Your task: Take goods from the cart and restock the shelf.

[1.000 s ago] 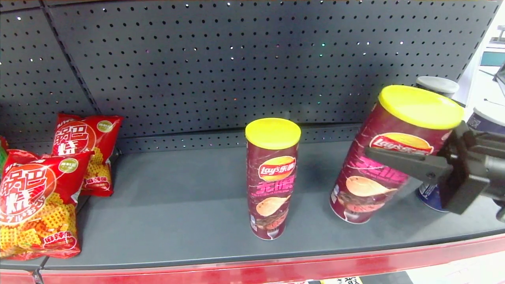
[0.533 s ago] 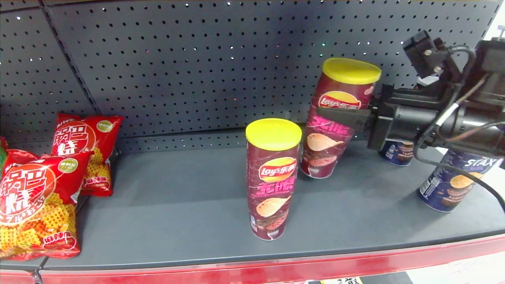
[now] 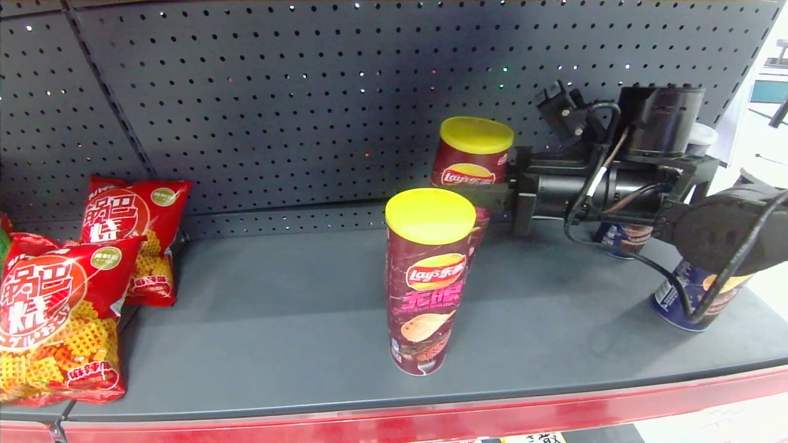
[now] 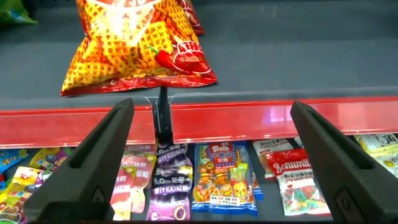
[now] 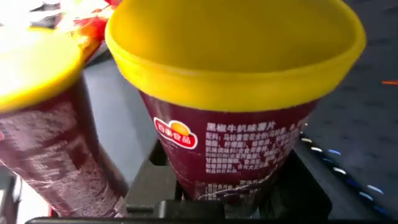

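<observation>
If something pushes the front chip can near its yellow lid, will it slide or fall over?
Probably tip: the front chip can is tall and narrow on a small base. It looks like a rigid tube, so denting seems unlikely. Once down, its round body would likely roll along the flat shelf.

Light is falling from the front onto the shelf (image 3: 277, 320), while the pegboard (image 3: 277, 92) is sitting in shade, pinpricks glinting through its holes. At three o'clock the room (image 3: 762, 132) is washing out white; at six o'clock the red shelf edge (image 3: 431, 419) is bowing.
</observation>
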Controlling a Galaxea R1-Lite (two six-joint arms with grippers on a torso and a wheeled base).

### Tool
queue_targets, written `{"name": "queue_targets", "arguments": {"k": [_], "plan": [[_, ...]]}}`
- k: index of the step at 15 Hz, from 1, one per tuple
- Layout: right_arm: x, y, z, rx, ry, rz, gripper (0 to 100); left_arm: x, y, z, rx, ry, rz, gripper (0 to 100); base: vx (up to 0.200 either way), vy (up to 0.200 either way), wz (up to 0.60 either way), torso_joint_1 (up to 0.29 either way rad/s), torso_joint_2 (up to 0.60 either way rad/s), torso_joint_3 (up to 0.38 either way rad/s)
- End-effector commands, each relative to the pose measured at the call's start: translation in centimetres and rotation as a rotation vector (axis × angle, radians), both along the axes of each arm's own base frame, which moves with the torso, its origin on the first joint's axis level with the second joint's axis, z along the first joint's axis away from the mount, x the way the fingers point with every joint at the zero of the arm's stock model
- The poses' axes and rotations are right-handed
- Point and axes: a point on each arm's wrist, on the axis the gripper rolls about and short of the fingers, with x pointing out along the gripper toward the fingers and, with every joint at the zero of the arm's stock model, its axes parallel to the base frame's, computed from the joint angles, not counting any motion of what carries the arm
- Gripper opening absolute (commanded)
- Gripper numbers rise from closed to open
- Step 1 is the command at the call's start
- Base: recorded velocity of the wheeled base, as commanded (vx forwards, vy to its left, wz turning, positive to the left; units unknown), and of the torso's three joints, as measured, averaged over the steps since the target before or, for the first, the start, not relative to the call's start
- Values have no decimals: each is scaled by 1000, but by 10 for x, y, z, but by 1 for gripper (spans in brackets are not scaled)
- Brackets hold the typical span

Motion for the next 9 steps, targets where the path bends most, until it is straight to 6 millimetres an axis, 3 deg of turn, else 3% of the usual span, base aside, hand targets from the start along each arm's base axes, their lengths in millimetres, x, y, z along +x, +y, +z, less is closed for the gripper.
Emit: {"name": "queue_targets", "arguments": {"k": [1, 4, 9], "plan": [[12, 18, -13, -10, 17, 64, 0, 0, 0, 0, 0, 2, 1, 100, 0, 0, 0, 0, 0, 0], [12, 43, -15, -6, 13, 132, 0, 0, 0, 0, 0, 4, -1, 100, 0, 0, 0, 0, 0, 0], [28, 53, -21, -3, 18, 131, 0, 0, 0, 0, 0, 4, 1, 100, 0, 0, 0, 0, 0, 0]]}}
